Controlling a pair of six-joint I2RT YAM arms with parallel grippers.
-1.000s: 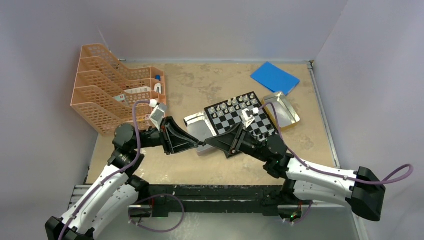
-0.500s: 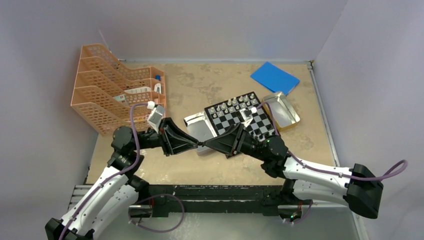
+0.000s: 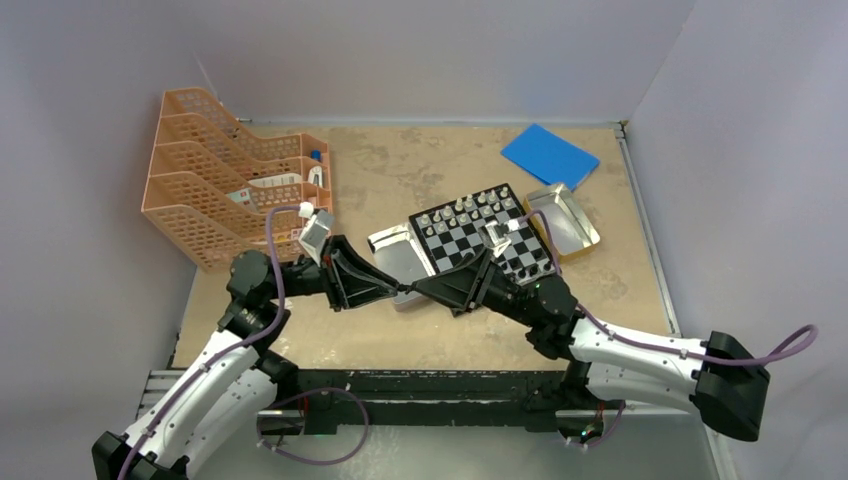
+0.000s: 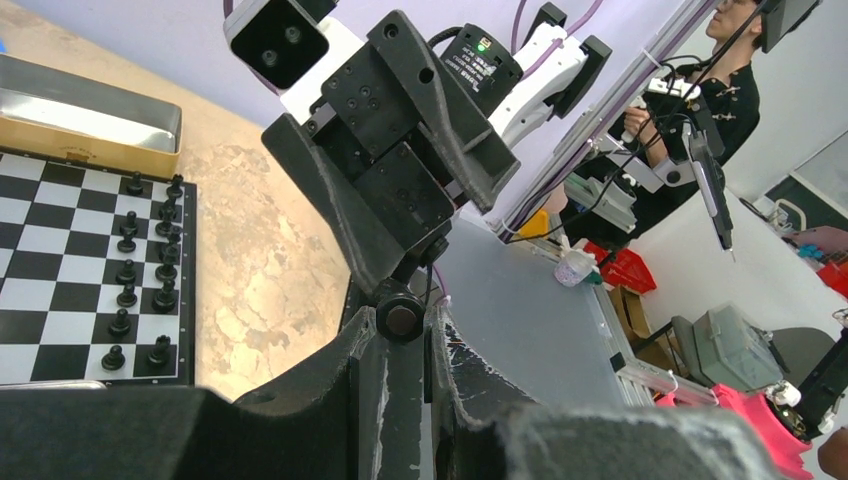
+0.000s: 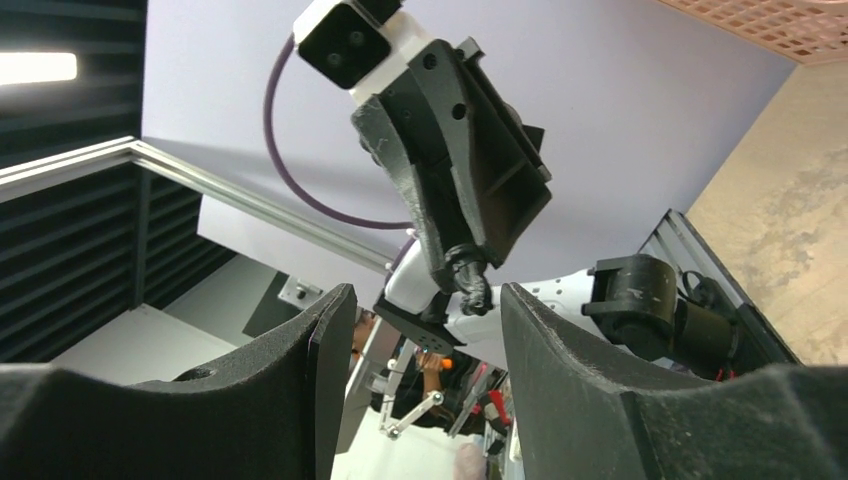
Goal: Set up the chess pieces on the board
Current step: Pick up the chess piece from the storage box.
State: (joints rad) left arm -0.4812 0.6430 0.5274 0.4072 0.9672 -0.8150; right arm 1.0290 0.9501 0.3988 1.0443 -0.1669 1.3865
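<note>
Handover, apparently: left gripper [image 3: 396, 291] is pinching a black piece [image 5: 470, 283], jaws nearly shut; right gripper [image 3: 418, 288] is facing it, jaws parted, empty. Next: closing squarely on it.

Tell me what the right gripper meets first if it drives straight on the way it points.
The left gripper: it faces the right gripper tip to tip, and the small dark chess piece pinched at its tips would likely be struck first.
</note>
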